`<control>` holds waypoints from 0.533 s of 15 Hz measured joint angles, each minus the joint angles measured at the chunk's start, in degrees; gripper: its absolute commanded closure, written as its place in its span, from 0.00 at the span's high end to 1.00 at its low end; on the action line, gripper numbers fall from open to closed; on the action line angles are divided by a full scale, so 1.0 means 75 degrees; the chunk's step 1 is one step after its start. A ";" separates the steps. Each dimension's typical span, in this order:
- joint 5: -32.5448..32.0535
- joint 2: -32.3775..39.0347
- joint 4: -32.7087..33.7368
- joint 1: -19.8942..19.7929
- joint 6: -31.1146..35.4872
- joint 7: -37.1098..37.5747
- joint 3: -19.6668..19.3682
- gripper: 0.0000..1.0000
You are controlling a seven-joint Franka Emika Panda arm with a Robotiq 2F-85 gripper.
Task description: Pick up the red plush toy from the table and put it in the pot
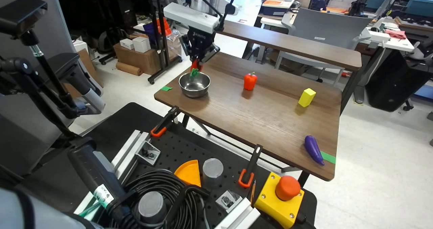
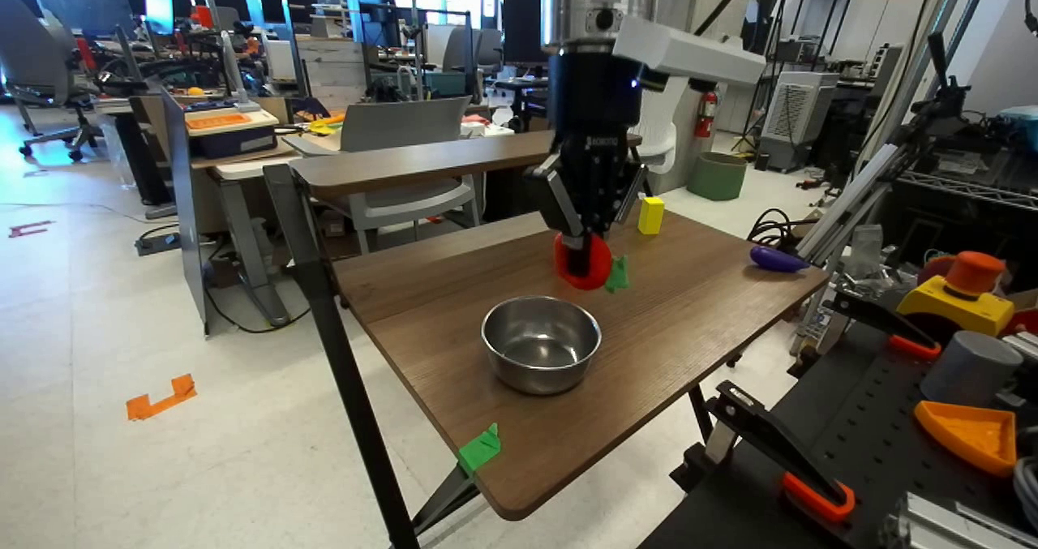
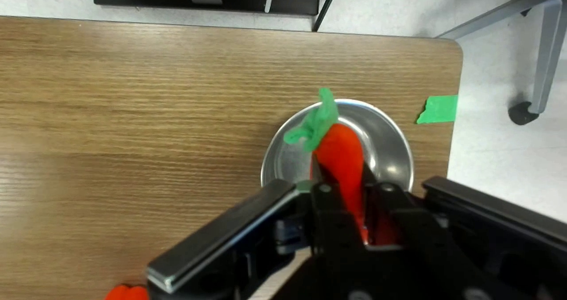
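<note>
Near the pot (image 2: 539, 378) and clear of the table (image 2: 430, 281), the gripper (image 3: 341, 171) clasps the toy (image 2: 599, 262), jaws narrow about its red body; the green top juts out beyond them. In the wrist view the toy overlaps the pot, though I cannot tell whether it hangs wholly over it. Apart from the pot stands the pepper (image 1: 250, 82); farther from it, the block (image 1: 306, 97); farthest, the eggplant (image 1: 313, 150).

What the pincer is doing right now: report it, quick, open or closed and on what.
Pincer: closed, holding the red plush toy.
</note>
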 measured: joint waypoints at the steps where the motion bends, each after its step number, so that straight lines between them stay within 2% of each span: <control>1: -0.0043 0.0115 0.0014 0.0031 0.0000 -0.0002 0.0000 0.03; 8: -0.0627 0.0965 0.0333 0.0199 0.0000 0.0113 -0.0197 0.03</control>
